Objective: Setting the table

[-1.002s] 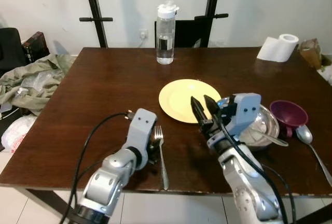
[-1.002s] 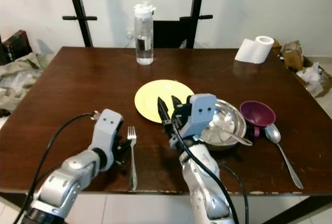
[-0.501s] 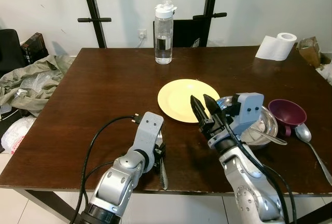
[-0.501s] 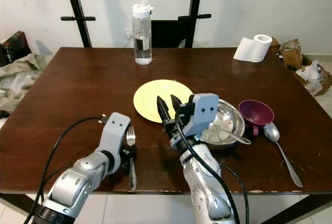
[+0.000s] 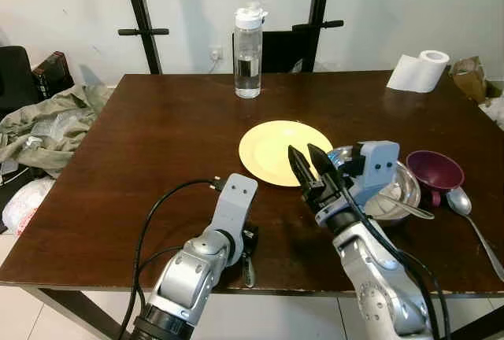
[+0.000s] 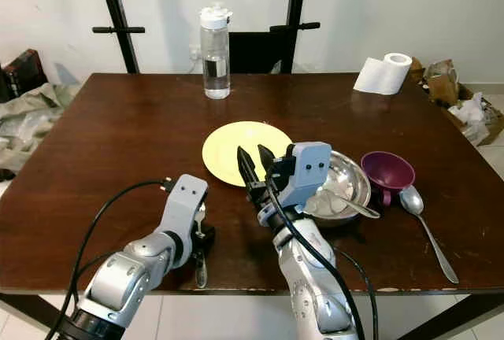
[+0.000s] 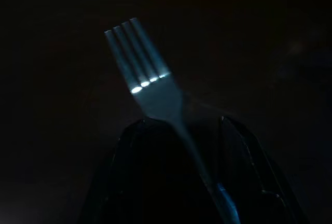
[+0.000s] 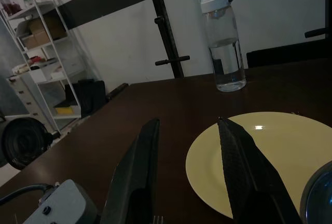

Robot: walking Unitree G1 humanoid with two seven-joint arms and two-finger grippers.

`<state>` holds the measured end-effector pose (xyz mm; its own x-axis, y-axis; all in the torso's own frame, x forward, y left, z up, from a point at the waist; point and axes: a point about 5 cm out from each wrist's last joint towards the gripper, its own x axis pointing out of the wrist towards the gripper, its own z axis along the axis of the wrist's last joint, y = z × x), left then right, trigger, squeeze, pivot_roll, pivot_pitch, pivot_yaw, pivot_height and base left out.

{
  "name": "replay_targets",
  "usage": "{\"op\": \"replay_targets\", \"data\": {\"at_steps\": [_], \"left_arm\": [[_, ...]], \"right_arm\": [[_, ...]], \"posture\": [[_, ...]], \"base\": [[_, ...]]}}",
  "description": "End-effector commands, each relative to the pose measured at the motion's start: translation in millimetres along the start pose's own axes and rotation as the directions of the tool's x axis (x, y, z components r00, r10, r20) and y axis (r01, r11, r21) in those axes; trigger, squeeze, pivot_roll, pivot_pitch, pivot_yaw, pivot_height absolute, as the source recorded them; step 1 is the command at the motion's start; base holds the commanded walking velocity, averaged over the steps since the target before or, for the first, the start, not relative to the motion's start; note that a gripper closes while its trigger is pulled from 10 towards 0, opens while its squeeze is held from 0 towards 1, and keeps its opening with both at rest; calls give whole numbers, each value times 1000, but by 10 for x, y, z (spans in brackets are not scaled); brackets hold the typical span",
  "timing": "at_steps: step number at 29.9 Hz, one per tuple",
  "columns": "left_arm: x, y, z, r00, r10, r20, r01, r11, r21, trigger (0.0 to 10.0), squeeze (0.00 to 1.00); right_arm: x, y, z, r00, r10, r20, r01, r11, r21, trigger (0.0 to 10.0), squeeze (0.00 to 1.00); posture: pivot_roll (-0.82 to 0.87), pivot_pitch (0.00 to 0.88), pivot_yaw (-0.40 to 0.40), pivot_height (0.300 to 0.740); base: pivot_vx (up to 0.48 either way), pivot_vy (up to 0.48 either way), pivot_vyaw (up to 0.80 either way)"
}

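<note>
Fork [image 5: 249, 267] lies flat near the front edge of the dark wooden surface [image 5: 157, 135], in front of the yellow plate's left edge, and in the left eye view the left tool [image 5: 246, 247] is down over its upper half so that only the handle end pokes out toward the edge. The right tool [image 5: 309, 168] is raised over the plate's near rim, fingers apart and empty, with a steel bowl [image 5: 391, 190] just to its right, then a purple cup [image 5: 437, 171] and a spoon [image 5: 472, 222] further right; a water bottle [image 5: 247, 52] stands at the far side and a paper roll [image 5: 419, 71] at the far right corner. The right eye view gives the same layout, the fork handle [image 6: 201, 271] showing below the left wrist. The left wrist view is very dark (the arm shades it), yet the tines [image 7: 136, 53] stand out ahead of the two fingers [image 7: 135, 151], with the neck running back between them; I cannot tell whether they have closed on it. The right wrist view shows that tool's fingers [image 8: 136, 172] spread wide over the plate [image 8: 270, 156]. Thin, stiff, light and smooth metal lying flush on wood will likely slide or pivot, so a pinch across the narrow neck or mid-handle seems best.
</note>
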<state>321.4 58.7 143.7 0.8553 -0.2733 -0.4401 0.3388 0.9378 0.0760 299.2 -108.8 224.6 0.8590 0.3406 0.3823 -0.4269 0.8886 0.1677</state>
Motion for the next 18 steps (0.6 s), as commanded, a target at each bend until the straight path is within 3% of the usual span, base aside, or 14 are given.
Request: {"op": "replay_targets", "data": {"at_steps": [1,4,5,7,8,9,11,12,18], "left_arm": [[21,107,-305,988,59,-146,-64,998,-25,10000,0],[24,139,-389,979,68,-193,-81,995,-64,9608,0],[44,157,-430,973,74,-217,-94,992,-83,5961,0],[61,170,-455,970,77,-229,-99,991,-87,3294,0],[65,171,-462,970,75,-232,-97,991,-88,3294,0],[74,174,-479,969,76,-236,-97,992,-80,1176,0],[79,177,-490,968,77,-239,-98,992,-75,1176,0],[84,174,-510,966,75,-249,-97,992,-79,0,0],[93,205,-603,954,81,-288,-116,988,-104,0,0]], "right_arm": [[-12,8,-60,1000,-1,-26,2,1000,21,10000,0],[-16,7,-73,1000,-2,-31,2,1000,27,10000,0],[-12,6,-76,999,-2,-32,3,1000,29,10000,0],[-6,7,-72,1000,-3,-30,4,1000,31,10000,0],[-4,8,-71,1000,-3,-29,4,999,32,10000,0],[-2,6,-69,1000,-5,-28,6,999,34,10000,0],[-1,5,-67,1000,-6,-28,7,999,35,10000,0],[-2,3,-67,1000,-8,-28,9,999,36,10000,0],[-14,-10,-71,999,-15,-32,16,999,38,10000,0]], "posture": [[61,131,136,740],[65,132,135,740],[62,132,135,740],[62,132,135,740],[62,132,135,740],[61,133,135,740],[61,133,135,740],[61,133,135,740],[58,135,135,740]], "base": [[0,0,0],[0,0,0],[0,0,0],[0,0,0],[0,0,0],[0,0,0],[0,0,0],[0,0,0],[0,0,0]]}}
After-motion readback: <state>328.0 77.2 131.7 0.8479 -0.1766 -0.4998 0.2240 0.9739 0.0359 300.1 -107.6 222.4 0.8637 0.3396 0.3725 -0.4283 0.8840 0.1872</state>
